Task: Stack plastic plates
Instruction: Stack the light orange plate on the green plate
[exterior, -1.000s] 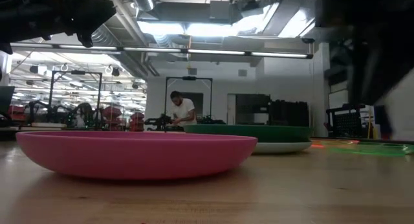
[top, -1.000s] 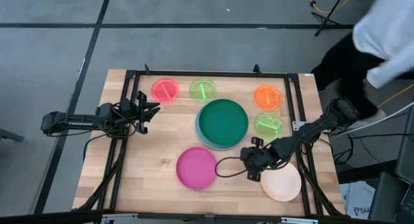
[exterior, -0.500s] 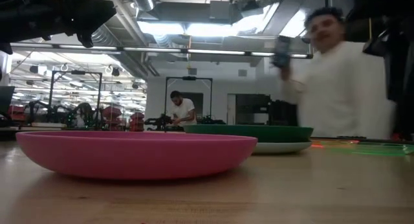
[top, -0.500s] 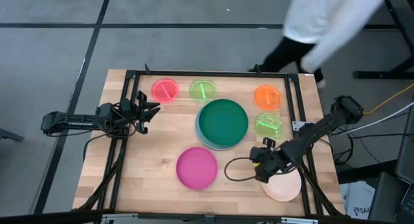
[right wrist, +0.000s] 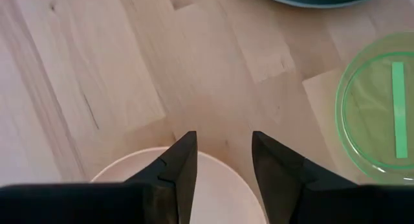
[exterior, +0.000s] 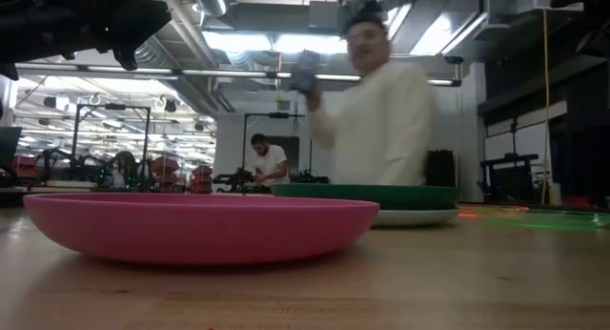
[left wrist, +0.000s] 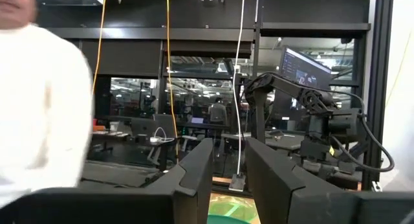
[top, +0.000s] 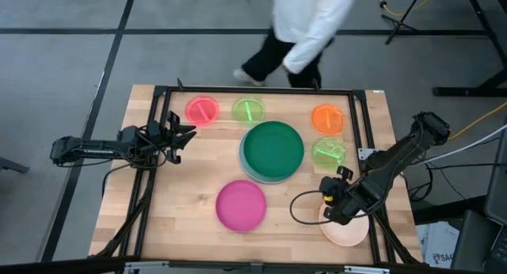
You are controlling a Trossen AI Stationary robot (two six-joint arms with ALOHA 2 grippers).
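Wooden table (top: pixel 198 171) under a black frame is seen from above, a person in a white top (top: pixel 305 24) passing behind its far edge. Eight round plates are spread on it. Along the far edge are set a translucent pink-red plate (top: pixel 202 110) and a neon green plate (top: pixel 249 110), with an orange plate (top: pixel 328 118) to the right and a second neon green plate (top: pixel 329 152) just below it. At centre, a dark green plate (top: pixel 272 149) is stacked on a light blue plate (top: pixel 245 167), of which only a rim is shown. A magenta plate (top: pixel 241 204) lies near the front edge. The peach plate (top: pixel 347 228) sits at the front right, the right gripper (right wrist: pixel 220 160) held over its rim with fingers parted, nothing gripped. The left gripper (top: pixel 184 137) is parked at the table's left side, fingers apart.
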